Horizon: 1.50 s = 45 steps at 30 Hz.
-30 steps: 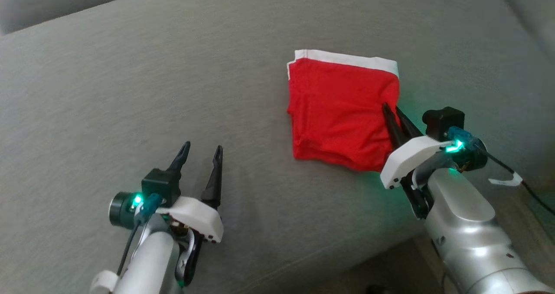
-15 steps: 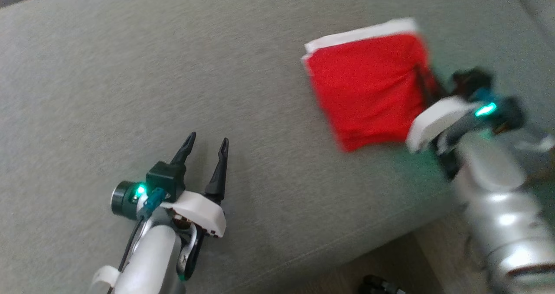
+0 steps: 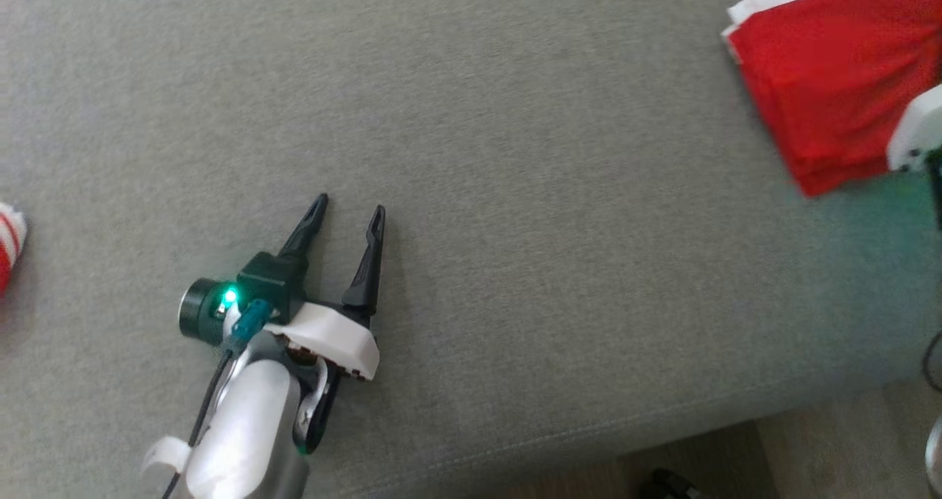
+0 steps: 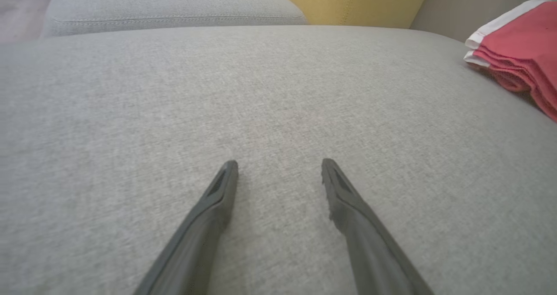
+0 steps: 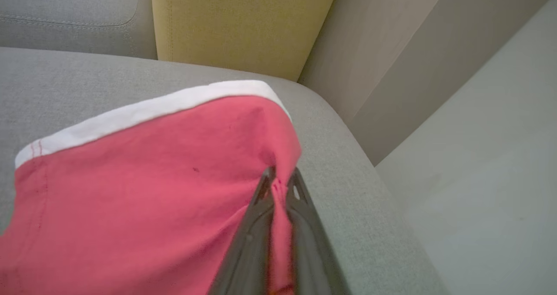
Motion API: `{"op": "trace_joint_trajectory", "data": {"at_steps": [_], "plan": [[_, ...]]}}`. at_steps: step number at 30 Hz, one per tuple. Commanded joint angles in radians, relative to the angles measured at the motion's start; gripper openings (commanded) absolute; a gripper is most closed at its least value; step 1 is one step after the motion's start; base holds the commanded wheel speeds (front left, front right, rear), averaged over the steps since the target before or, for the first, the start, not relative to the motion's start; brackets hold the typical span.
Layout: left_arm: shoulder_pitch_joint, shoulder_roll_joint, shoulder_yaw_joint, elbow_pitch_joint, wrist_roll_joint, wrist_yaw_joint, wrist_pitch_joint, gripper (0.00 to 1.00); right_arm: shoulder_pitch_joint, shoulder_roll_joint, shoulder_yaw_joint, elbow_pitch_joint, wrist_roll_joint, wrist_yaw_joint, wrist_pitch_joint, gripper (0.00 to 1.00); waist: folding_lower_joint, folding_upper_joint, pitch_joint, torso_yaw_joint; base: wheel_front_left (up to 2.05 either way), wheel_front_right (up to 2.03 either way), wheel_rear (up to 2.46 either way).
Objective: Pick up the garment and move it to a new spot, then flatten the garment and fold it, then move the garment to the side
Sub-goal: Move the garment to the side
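The right fingers (image 5: 264, 186) clamp the garment (image 3: 817, 87), half cut off in head view; left fingers (image 3: 373, 235) splayed, empty.

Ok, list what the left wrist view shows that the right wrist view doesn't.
Left wrist view: the left end effector open over the bare grey seat, the folded red garment lying apart at the upper right, layered edge showing. Right wrist view: the right end effector shut on a pinch of that garment. Both: the garment's white band, the grey seat and the yellow cushion behind.
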Motion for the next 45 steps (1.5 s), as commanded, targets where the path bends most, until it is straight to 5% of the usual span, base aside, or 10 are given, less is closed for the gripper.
{"op": "trace_joint_trajectory", "data": {"at_steps": [1, 15, 16, 17, 18, 26, 33, 45], "plan": [[-0.022, 0.009, 0.037, -0.028, 0.009, -0.003, -0.005, 1.00, -0.030, -0.031, -0.017, -0.047, -0.026, 0.003, 0.001, 0.00, 0.0000, 0.0000, 0.010, 0.012, 0.00, 0.00, 0.00], [-0.018, 0.009, 0.056, -0.023, 0.015, -0.008, -0.005, 1.00, -0.042, -0.025, -0.127, -0.077, -0.108, 0.003, -0.012, 0.00, 0.0000, 0.0000, 0.010, 0.009, 0.00, 0.00, 0.00], [-0.019, 0.008, 0.057, -0.022, 0.015, -0.008, -0.005, 1.00, -0.045, -0.018, -0.132, -0.079, -0.107, 0.003, -0.019, 0.35, 0.0000, 0.0000, 0.009, 0.010, 0.00, 0.00, 0.00], [-0.019, 0.008, 0.058, -0.021, 0.016, -0.007, -0.005, 1.00, -0.046, -0.013, -0.137, -0.083, -0.110, 0.003, -0.024, 0.95, 0.0000, 0.0000, 0.008, 0.010, 0.00, 0.00, 0.00], [-0.019, 0.008, 0.060, -0.019, 0.015, -0.006, -0.005, 1.00, -0.046, -0.005, -0.139, -0.085, -0.114, 0.003, -0.028, 1.00, 0.0000, 0.0000, 0.006, 0.011, 0.00, 0.00, 0.00], [-0.010, 0.008, 0.071, -0.015, 0.001, 0.009, -0.005, 1.00, -0.056, 0.048, -0.102, -0.124, -0.128, 0.003, -0.114, 1.00, 0.0000, 0.0000, -0.031, 0.029, 0.00, 0.00, 0.00], [0.013, 0.008, 0.082, -0.015, -0.024, 0.044, -0.005, 1.00, -0.029, 0.158, 0.003, -0.190, -0.070, 0.003, -0.166, 1.00, 0.0000, 0.0000, -0.096, 0.062, 0.00, 0.00, 0.00], [0.077, 0.008, 0.144, -0.019, -0.045, 0.109, -0.005, 1.00, 0.298, 0.226, 0.207, -0.345, 0.156, 0.003, -0.174, 1.00, 0.0000, 0.0000, -0.210, 0.151, 0.00, 0.00, 0.00]]}}
